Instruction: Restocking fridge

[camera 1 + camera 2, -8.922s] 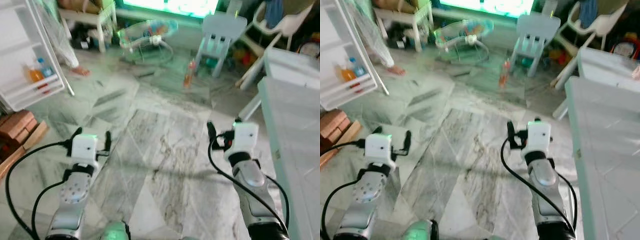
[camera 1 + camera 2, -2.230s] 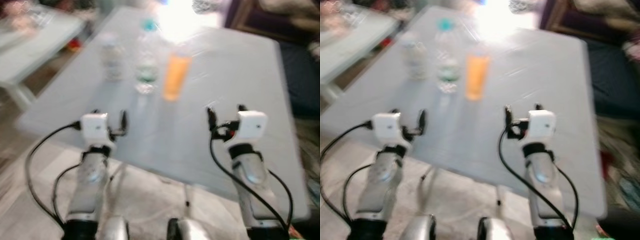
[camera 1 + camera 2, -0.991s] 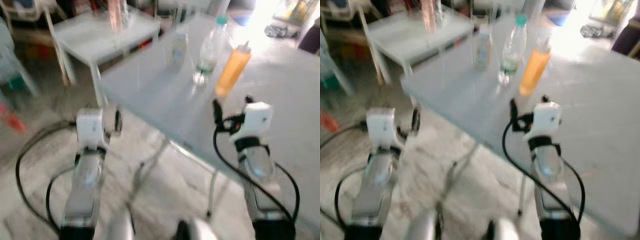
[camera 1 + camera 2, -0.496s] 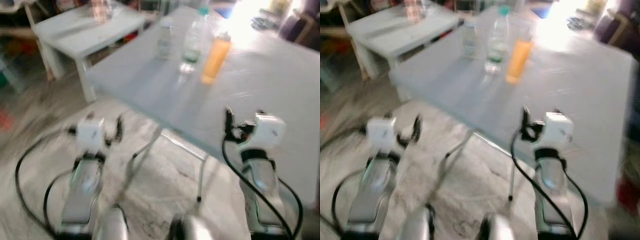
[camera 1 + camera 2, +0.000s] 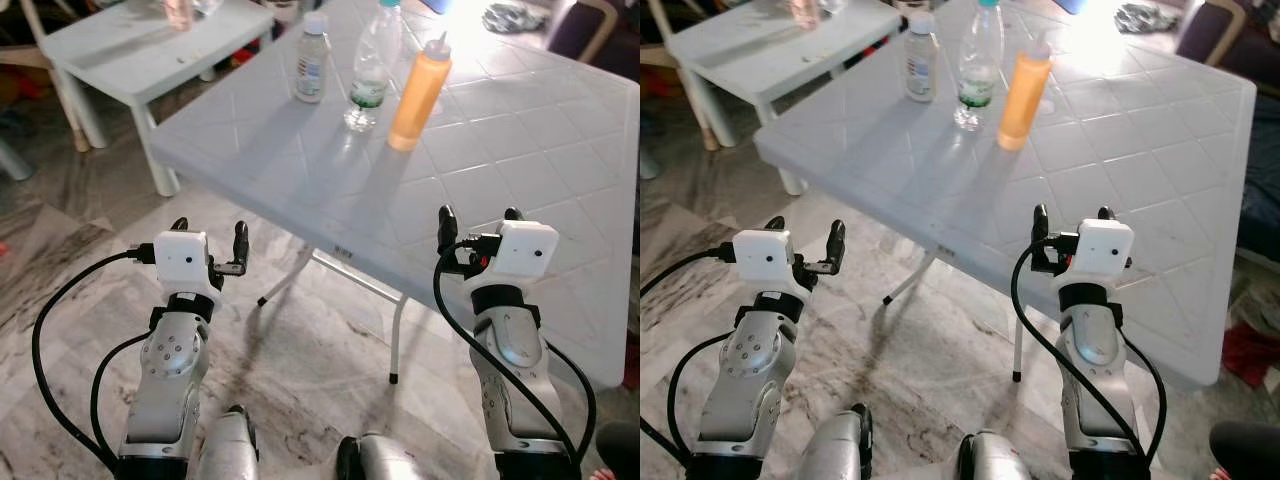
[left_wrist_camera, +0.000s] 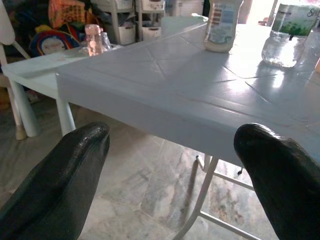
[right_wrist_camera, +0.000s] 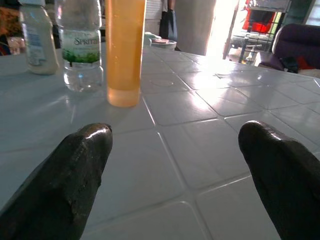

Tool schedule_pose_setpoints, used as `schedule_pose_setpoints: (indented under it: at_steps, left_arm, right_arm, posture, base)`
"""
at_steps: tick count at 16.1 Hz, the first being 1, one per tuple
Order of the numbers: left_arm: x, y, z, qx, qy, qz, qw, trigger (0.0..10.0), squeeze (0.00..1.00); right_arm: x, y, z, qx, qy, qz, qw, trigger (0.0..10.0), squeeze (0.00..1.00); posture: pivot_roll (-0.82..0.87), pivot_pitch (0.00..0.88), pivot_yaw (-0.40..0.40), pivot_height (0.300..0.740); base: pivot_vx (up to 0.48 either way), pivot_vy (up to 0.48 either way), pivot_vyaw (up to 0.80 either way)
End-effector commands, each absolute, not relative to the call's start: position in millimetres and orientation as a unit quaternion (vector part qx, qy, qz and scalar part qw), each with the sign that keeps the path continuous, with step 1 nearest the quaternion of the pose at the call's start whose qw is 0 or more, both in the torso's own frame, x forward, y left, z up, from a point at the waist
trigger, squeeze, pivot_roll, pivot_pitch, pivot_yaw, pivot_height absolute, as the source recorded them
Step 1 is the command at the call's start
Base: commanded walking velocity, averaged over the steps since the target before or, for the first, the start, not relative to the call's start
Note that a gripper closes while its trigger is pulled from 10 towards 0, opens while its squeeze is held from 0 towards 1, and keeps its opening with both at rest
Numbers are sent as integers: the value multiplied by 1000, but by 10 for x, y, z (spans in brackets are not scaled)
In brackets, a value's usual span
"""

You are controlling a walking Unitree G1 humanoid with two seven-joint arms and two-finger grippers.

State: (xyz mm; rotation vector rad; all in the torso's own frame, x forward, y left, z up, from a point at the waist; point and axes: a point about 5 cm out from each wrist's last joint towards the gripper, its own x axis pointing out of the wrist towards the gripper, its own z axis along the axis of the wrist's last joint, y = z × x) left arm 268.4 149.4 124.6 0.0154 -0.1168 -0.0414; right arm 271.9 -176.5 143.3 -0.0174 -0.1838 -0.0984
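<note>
Standing at the near corner of a pale grey tiled-pattern table (image 5: 520,150), the robot faces three containers lined up at the table's far left edge: a small white-capped bottle (image 5: 311,60) with a label on the left, a clear water bottle (image 5: 372,70) with a green label in the middle, and a tall orange squeeze bottle (image 5: 418,92) with a nozzle cap on the right. All three stand upright, near one another but not touching. The right gripper (image 5: 476,232) is held over the near part of the tabletop, its two fingers spread wide with nothing between them; the orange squeeze bottle lies ahead of it and well apart. The left gripper (image 5: 208,243) hangs off the table's near left edge over the marble floor (image 5: 60,260), likewise spread and empty. Judged by appearance, the orange squeeze bottle is full, so moderately heavy, with soft plastic walls that would yield under a hard pinch; a grasp at mid-body, below the tapering shoulder, looks soundest. The water bottle appears nearly empty, hence light, thin-walled and easily tipped; its labelled waist offers the best purchase. The small white-capped bottle looks stiff and squat, best taken across its label. A lower white side table (image 5: 140,45) stands to the far left.
</note>
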Motion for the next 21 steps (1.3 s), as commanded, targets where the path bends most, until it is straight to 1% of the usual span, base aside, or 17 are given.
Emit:
schedule_pose_setpoints:
  at_steps: [1,5,15,21]
  left_arm:
    - [2685,1485,1230,5,-56,-23,998,10000,0]
    - [2703,1465,1251,0,-63,-28,998,10000,0]
    - [2678,1423,1232,-6,-62,-42,997,10000,0]
    - [2652,1410,1211,-11,-56,-46,997,10000,0]
  right_arm:
    - [2729,-1770,1473,-14,-98,-47,994,10000,0]
    - [2738,-1752,1489,-15,-103,-39,994,10000,0]
    - [2753,-1718,1481,-18,-103,-32,994,10000,0]
    - [2732,-1674,1458,-16,-100,-29,994,10000,0]
  posture:
    - [77,137,-46,740]
    - [75,137,-48,740]
    - [79,148,-49,740]
    - [83,155,-49,740]
  base:
    - [0,0,0]
    - [262,0,0]
    - [425,0,0]
    - [0,0,0]
